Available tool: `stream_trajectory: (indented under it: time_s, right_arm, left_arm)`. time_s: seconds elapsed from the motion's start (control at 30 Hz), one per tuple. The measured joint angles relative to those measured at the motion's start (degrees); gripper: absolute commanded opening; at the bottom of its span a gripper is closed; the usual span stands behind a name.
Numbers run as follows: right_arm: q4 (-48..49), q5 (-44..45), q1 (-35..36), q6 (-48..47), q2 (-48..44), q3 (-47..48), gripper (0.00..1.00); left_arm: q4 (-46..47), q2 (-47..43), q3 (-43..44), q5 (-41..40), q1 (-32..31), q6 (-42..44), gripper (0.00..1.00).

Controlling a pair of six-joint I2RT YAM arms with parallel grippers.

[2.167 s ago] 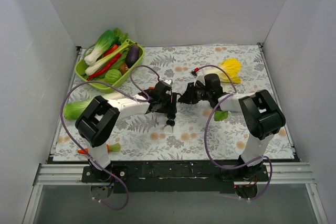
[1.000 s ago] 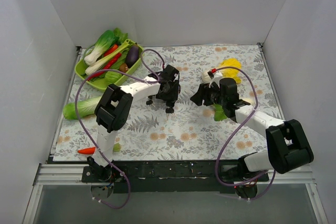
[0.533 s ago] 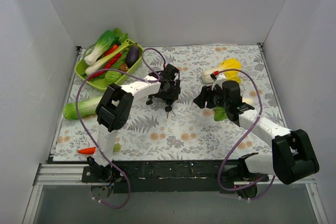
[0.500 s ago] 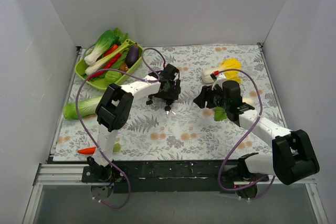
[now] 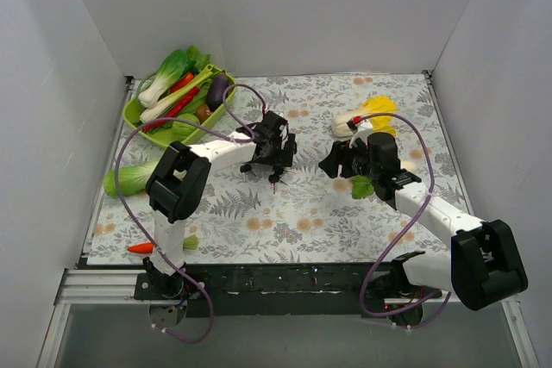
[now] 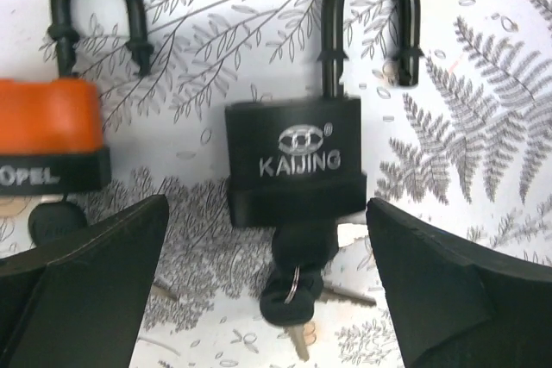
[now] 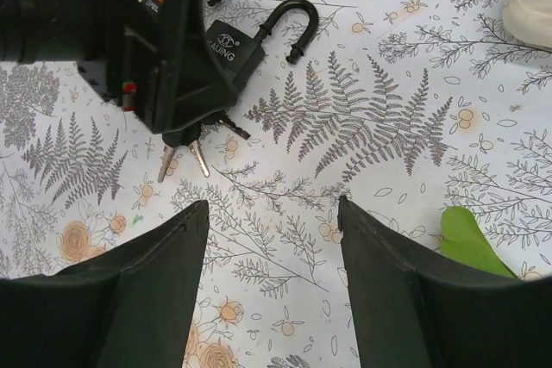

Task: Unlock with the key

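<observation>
A black padlock (image 6: 293,157) lies on the floral cloth with its shackle (image 6: 371,15) sprung open, one leg free of the body. A black-headed key (image 6: 297,252) sits in its keyhole, and a ring with spare keys (image 6: 293,303) hangs from it. My left gripper (image 6: 267,230) is open, its fingers either side of the key without touching it. The right wrist view shows the same black padlock (image 7: 231,47) partly under the left gripper (image 7: 172,49). My right gripper (image 7: 272,208) is open and empty, over bare cloth to the right. From above, left gripper (image 5: 274,152), right gripper (image 5: 329,162).
An orange padlock (image 6: 52,131) lies just left of the black one. A green basket (image 5: 138,118) of vegetables stands at the back left, a bok choy (image 5: 129,178) and carrot (image 5: 142,247) lie left, a yellow cabbage (image 5: 375,114) back right, and a green leaf (image 7: 470,239) by my right gripper.
My left gripper's jaws have opened wide around the key, and the left arm's elbow has swung right. The right arm has risen and swung out to the right.
</observation>
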Motion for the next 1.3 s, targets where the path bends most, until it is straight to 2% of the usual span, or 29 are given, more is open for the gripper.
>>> stream_trajectory:
  time_s: [0.13,0.27,0.47,0.67,0.77,0.9,1.0,1.17,1.3]
  right_arm:
    - [0.0,0.0,-0.4,-0.7,-0.1,0.0,0.72]
    - [0.1,-0.4,-1.8,-1.2,0.4,0.0,0.73]
    - [0.5,-2.4,-6.8,-1.4,0.9,0.5,0.73]
    - [0.3,-4.4,-14.0,-1.8,0.6,1.5,0.73]
    - [-1.4,-4.2,-16.5,-2.5,-0.7,2.1,0.73]
    - [-4.5,-3.0,-17.1,-3.9,-4.5,4.0,0.73]
    - [-6.8,-2.0,-17.1,-5.0,-8.3,5.8,0.73]
    - [-8.7,0.1,-17.1,-6.5,-16.0,7.5,0.73]
    - [-8.7,1.8,-17.1,-7.7,-21.2,7.6,0.73]
  left_arm:
    - [8.2,-7.6,-10.0,0.2,0.4,0.2,0.98]
    - [17.0,-13.9,-16.5,2.8,2.8,-0.8,0.98]
    - [29.8,-20.8,-24.9,8.4,12.5,-3.0,0.98]
    - [33.9,-24.9,-29.3,15.0,23.6,-4.4,0.98]
    - [33.8,-28.4,-30.7,17.0,26.5,-5.2,0.98]
    - [34.0,-36.2,-31.3,19.8,27.0,-5.3,0.98]
    - [36.2,-45.3,-33.4,20.3,26.8,-5.3,0.98]
    - [38.6,-58.6,-37.5,18.0,26.8,-5.2,0.98]
    - [39.4,-65.0,-40.1,15.8,26.8,-4.9,0.98]
